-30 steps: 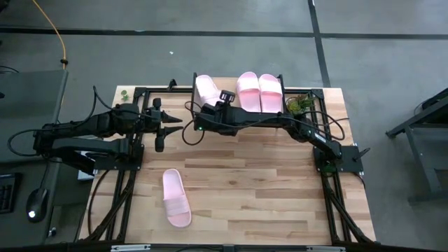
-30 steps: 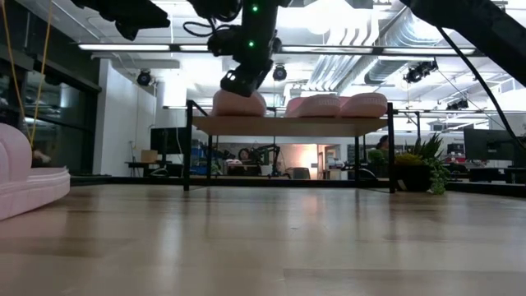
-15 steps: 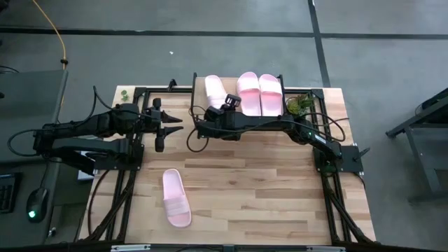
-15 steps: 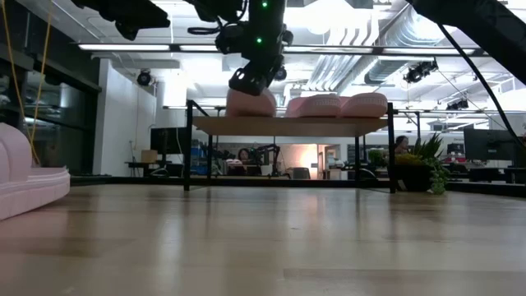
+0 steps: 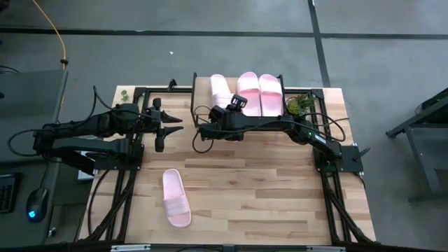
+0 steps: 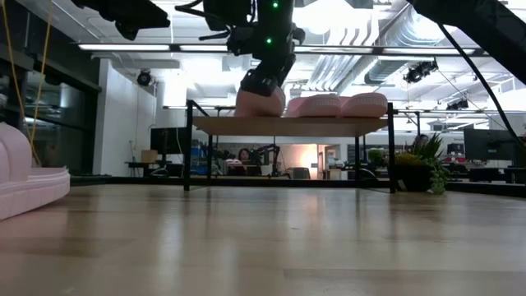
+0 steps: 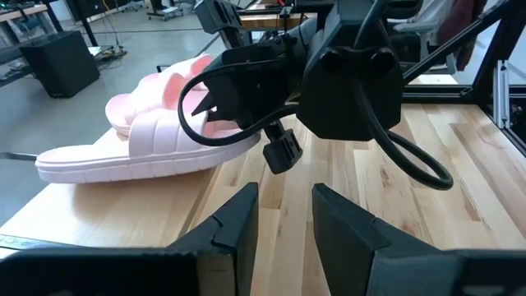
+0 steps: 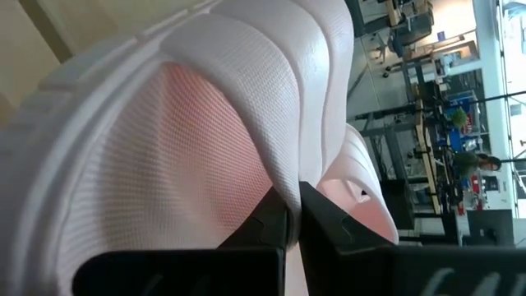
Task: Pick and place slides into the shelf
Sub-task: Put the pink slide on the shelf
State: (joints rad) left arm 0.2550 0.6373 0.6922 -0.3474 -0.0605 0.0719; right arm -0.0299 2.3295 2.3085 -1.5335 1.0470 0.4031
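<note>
Three pale pink slides lie on the shelf (image 5: 201, 98) at the table's far edge. Two of them (image 5: 260, 93) sit side by side. The third slide (image 5: 219, 87) lies just to their left, sole down on the plank (image 6: 329, 125), with my right gripper (image 5: 234, 105) shut on it. A fourth slide (image 5: 176, 197) lies sole down on the table at the near left. My left gripper (image 5: 175, 126) hovers at the table's left, open with nothing between its fingers (image 7: 246, 218). My right gripper pinches the near rim of the slide's strap (image 8: 283, 185) between its two fingers. It comes from the near right side, slanting down. The slide lies flat on the shelf top (image 7: 156, 136), lengthways, next to the other two.
A small green plant (image 5: 299, 105) stands at the shelf's right end. Black frame rails (image 5: 133, 175) run along both sides of the table. The middle of the wooden tabletop (image 5: 252, 182) is bare.
My right gripper has gone toward the table's right along the shelf, turning at the wrist and staying shut on the slide. The slide has slid right on the shelf top and turned from slanting to straight, close beside the other two.
</note>
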